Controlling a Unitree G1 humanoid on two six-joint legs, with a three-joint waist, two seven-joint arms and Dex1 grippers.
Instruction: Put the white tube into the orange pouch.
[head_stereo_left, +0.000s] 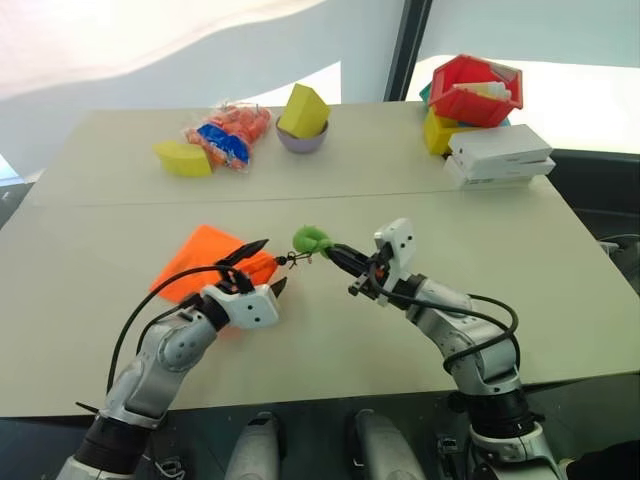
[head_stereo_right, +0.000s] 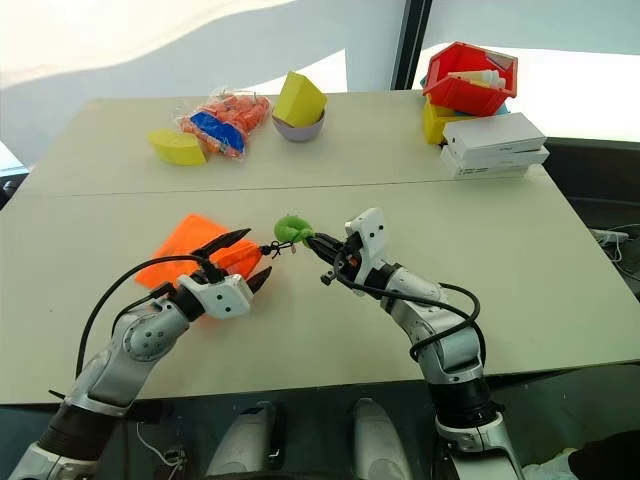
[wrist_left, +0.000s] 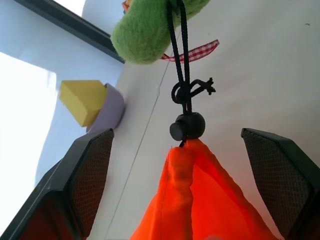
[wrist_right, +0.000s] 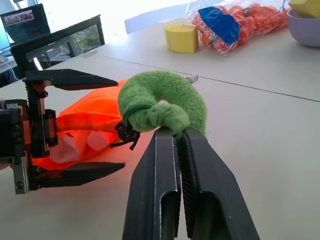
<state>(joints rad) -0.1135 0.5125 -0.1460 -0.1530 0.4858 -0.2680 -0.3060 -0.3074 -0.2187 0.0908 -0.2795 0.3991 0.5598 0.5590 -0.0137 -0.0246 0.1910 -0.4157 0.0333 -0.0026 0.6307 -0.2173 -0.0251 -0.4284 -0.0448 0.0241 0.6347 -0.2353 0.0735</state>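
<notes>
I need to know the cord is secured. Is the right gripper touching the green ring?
Touching. In the right wrist view the right gripper has its shut fingers pinching the green ring at its lower edge.

bench (head_stereo_left: 560, 260): pale, with a seam across its width. far left: yellow wedge (head_stereo_left: 182, 158), touching a clear bag (head_stereo_left: 228, 132) of orange and blue items. just beside the bag: lilac bowl (head_stereo_left: 301, 139) holding a yellow block (head_stereo_left: 303, 109), tilted. far right: red bin (head_stereo_left: 477, 90) resting on a yellow box (head_stereo_left: 437, 133); two white flat boxes (head_stereo_left: 500, 154) stacked in front of it.
</notes>
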